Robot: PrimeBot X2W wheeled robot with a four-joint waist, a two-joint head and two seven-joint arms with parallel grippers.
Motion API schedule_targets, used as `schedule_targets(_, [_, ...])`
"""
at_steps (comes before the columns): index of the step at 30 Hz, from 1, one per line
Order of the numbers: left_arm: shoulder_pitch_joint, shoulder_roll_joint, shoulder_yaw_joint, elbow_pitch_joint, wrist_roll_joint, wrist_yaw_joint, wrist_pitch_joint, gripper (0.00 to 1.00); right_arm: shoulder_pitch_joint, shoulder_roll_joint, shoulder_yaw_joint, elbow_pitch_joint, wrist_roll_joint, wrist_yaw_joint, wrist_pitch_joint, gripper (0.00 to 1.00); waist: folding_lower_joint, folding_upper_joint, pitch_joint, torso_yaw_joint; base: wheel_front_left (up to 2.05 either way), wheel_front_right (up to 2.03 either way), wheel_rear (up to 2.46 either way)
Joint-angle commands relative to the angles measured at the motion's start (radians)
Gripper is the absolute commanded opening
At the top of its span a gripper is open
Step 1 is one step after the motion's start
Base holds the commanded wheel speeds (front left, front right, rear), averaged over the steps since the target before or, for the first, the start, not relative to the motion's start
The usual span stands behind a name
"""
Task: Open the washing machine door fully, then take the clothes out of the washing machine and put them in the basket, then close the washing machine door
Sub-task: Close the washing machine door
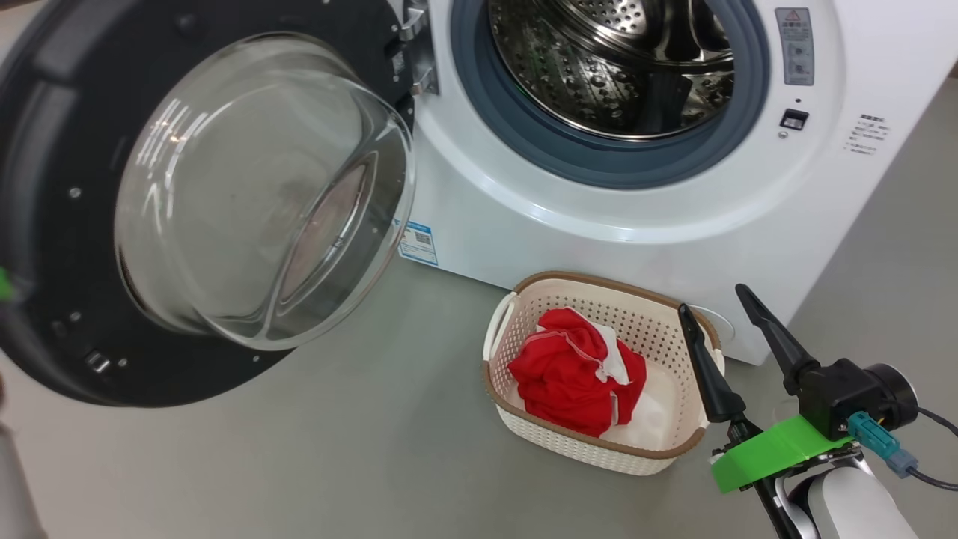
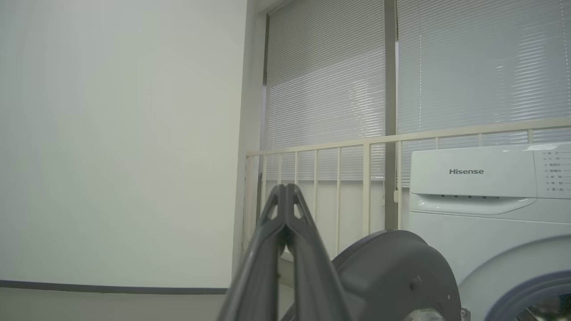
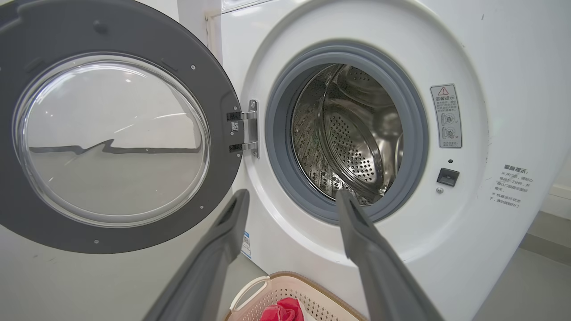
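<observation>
The right gripper (image 1: 712, 299) stands released at the lower right of the head view, its two dark fingers spread apart and empty above a green mount (image 1: 771, 453), their tips just beside the far right corner of the basket (image 1: 599, 449). The basket sits on the grey floor (image 1: 337, 464) in front of the washing machine (image 1: 524, 217), and the red-and-white clothes (image 1: 569, 374) lie bunched inside it. The washing machine door (image 1: 45, 224) is swung wide to the left, its glass bowl bulging toward the camera, and the steel drum (image 1: 599, 67) shows inside the grey rubber ring (image 1: 479, 97). A blue sticker (image 1: 418, 243) sits low on the machine's front. In the left wrist view the left gripper (image 2: 285, 189) is clenched, fingers pressed together with nothing between them, pointing at a pale wall (image 2: 120, 133), blinds (image 2: 482, 67) and a railing (image 2: 366, 142); the back of the open door and the machine's top panel lie to the right. In the right wrist view the right gripper's fingers (image 3: 223, 240) spread wide, framing the drum mouth, with the door open at left and the basket and clothes at the bottom edge.
</observation>
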Motion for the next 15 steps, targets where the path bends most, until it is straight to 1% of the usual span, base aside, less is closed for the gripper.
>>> schedule_targets(1, [-0.081,0.05,0.058,0.047,-0.049,-0.005,-0.004,0.0,-0.046,-0.009,0.03,-0.02,0.0,0.006,-0.006,1.0,0.0,0.0,0.01,-0.021,0.0,0.0,0.0])
schedule_targets(4, [-0.169,0.052,0.118,0.208,-0.143,-0.01,0.004,0.0,-0.051,-0.014,0.037,-0.016,0.001,0.006,-0.006,1.0,0.0,0.0,0.013,-0.04,0.0,0.0,0.0])
schedule_targets(7, [-0.252,0.082,0.183,0.372,-0.234,-0.009,0.061,0.0,-0.056,-0.018,0.045,-0.013,0.003,0.006,-0.006,1.0,0.0,0.0,0.015,-0.063,0.0,0.0,0.0])
schedule_targets(8, [-0.252,0.082,0.183,0.372,-0.234,-0.009,0.061,0.0,-0.056,-0.018,0.045,-0.013,0.003,0.006,-0.006,1.0,0.0,0.0,0.015,-0.063,0.0,0.0,0.0])
schedule_targets(10, [-0.292,0.112,0.211,0.465,-0.269,0.001,0.103,0.0,-0.06,-0.02,0.047,-0.013,0.003,0.006,-0.006,1.0,0.0,0.0,0.018,-0.078,0.0,0.0,0.0])
schedule_targets(11, [-0.31,0.123,0.227,0.506,-0.287,0.013,0.127,0.0,-0.06,-0.021,0.048,-0.013,0.004,0.006,-0.006,1.0,0.0,0.0,0.019,-0.086,0.0,0.0,0.0])
schedule_targets(12, [-0.34,0.149,0.257,0.58,-0.321,0.032,0.184,0.0,-0.06,-0.022,0.049,-0.012,0.005,0.006,-0.006,1.0,0.0,0.0,0.021,-0.099,0.0,0.0,0.0])
schedule_targets(15, [-0.383,0.176,0.31,0.67,-0.391,0.054,0.286,0.0,-0.055,-0.022,0.045,-0.012,0.005,0.006,-0.006,1.0,0.0,0.0,0.022,-0.112,0.0,0.0,0.0])
